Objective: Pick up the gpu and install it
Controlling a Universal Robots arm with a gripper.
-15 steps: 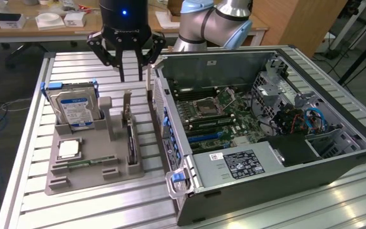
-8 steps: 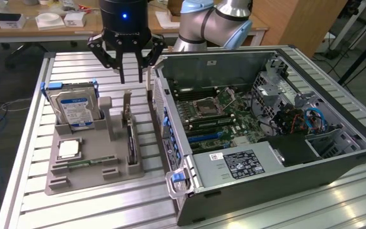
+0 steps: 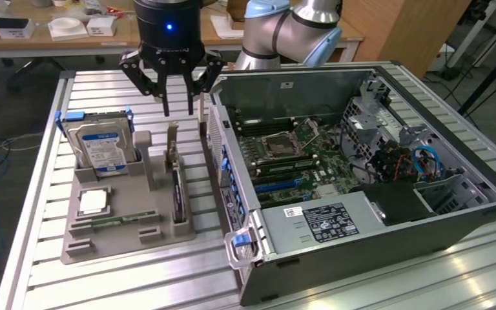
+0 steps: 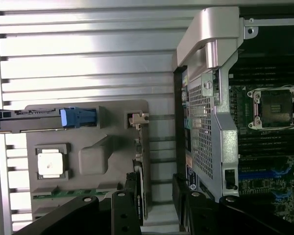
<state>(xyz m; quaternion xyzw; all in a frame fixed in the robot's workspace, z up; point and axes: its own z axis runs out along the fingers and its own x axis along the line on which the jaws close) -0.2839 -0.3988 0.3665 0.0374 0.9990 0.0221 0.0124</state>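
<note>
Gpu [image 3: 176, 184]: thin card, dark face, metal end bracket, upright on edge in grey tray [image 3: 114, 248], along tray's edge nearest case [image 3: 360, 258]; jaws wide, empty, above.

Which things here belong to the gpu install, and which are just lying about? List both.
For the job:
- gpu, standing on edge in the grey holder
- pincer, open above the gpu
- open computer case

Lying about, all in the holder:
- hard drive
- processor chip
- memory stick
</note>
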